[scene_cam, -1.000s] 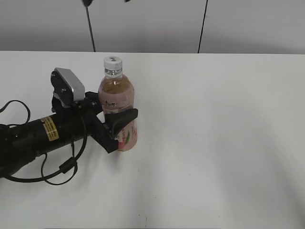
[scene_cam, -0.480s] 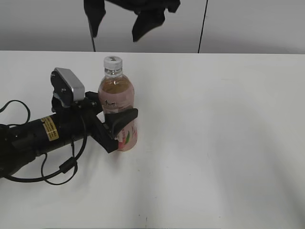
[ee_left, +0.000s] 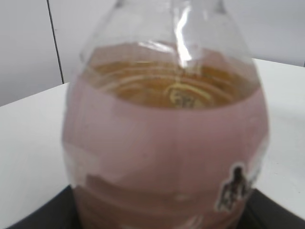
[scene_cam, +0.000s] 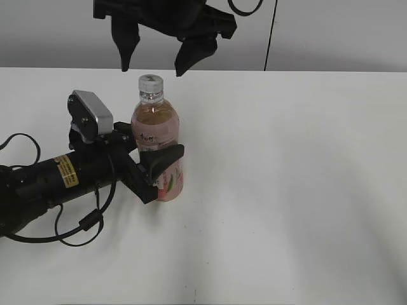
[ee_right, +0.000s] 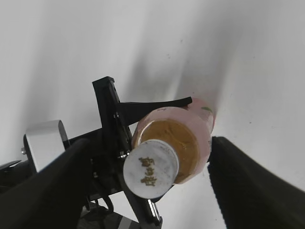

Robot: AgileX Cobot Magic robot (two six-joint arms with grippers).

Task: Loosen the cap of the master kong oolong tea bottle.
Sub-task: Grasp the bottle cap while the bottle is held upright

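The master kong oolong tea bottle (scene_cam: 156,136) stands upright on the white table, left of the middle, with amber-brown tea and a pink label. My left gripper (scene_cam: 159,166) reaches in from the left and is shut on its lower body; in the left wrist view the bottle (ee_left: 167,143) fills the frame between the dark fingers (ee_left: 33,217). The white cap (scene_cam: 151,82) is on the neck. My right gripper (scene_cam: 158,56) hangs open just above it, apart from it. From the right wrist the cap (ee_right: 150,168) lies between the two spread fingers (ee_right: 248,186).
The left arm's black body and looped cables (scene_cam: 70,216) are held above the table (scene_cam: 292,190) at the left. A grey wall (scene_cam: 331,32) with dark vertical seams runs along the far edge.
My right gripper has come down from the top of the exterior view and now hangs over the cap. The bottle and the left gripper have not moved.
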